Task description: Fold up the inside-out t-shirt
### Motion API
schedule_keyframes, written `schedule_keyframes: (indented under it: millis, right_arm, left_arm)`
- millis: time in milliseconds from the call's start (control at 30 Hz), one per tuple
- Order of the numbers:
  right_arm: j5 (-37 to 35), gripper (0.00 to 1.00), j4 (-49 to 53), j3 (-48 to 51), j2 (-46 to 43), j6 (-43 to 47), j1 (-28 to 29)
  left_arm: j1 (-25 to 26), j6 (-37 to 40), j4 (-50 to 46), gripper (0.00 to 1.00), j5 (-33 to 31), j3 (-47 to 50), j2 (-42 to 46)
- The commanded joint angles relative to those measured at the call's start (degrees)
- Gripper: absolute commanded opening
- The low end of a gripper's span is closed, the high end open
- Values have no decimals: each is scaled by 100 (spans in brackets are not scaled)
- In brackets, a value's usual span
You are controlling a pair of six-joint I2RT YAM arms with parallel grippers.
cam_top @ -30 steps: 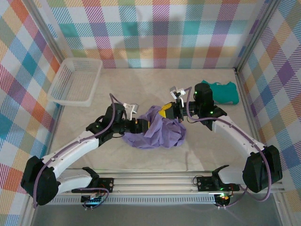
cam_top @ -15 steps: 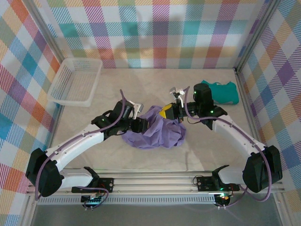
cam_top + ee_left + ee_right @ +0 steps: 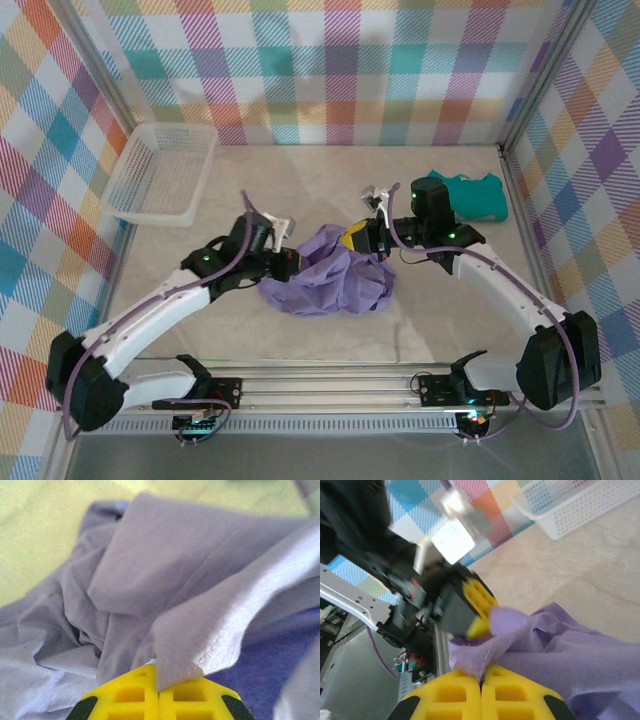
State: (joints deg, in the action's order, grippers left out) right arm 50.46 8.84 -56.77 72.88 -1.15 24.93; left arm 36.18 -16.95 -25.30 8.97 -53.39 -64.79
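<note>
The lavender inside-out t-shirt [image 3: 328,282] lies crumpled in a heap at the middle of the table. My left gripper [image 3: 299,263] is at the heap's left edge, and in the left wrist view its yellow fingers [image 3: 130,695] are pressed together with a fold of the t-shirt [image 3: 200,630] pinched between them. My right gripper [image 3: 357,241] is at the heap's upper right. Its jaws are shut on a stitched hem of the t-shirt [image 3: 485,650], held up a little. The left gripper [image 3: 480,607] shows just beyond that hem, gripping a neighbouring flap.
A small teal folded garment [image 3: 470,195] lies at the back right near the wall. A white mesh basket [image 3: 160,175] stands at the back left, also seen as the basket [image 3: 570,505] in the right wrist view. Checked walls enclose the table.
My left gripper has closed from open onto the t-shirt's left edge, its arm shifting slightly. The right gripper has kept its hold and barely moved.
</note>
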Motion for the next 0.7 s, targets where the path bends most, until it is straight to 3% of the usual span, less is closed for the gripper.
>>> schedule_keyframes:
  millis: [0, 100, 200, 367, 500, 667]
  right_arm:
    - [-482, 2, 214, -103, -332, 213, -32]
    - [-670, 3, -6, 13, -444, -54, -25]
    - [-700, 2, -238, 233, -555, -149, -23]
    - [205, 4, -592, 522, -485, -141, 12]
    - [793, 10, -742, 607, -235, -358, 190]
    - [111, 21, -2, 584, 105, -366, 317]
  left_arm:
    - [-509, -645, 434, 0, 398, 280, 822]
    - [-954, -975, 620, 0, 807, 578, 1214]
    - [-1007, -929, 350, 0, 684, 723, 1274]
    - [-947, -980, 463, 2, 990, 1123, 1230]
    - [-592, -977, 606, 0, 988, 1340, 1165]
    - [-410, -1426, 1822, 0, 1784, 1704, 1355]
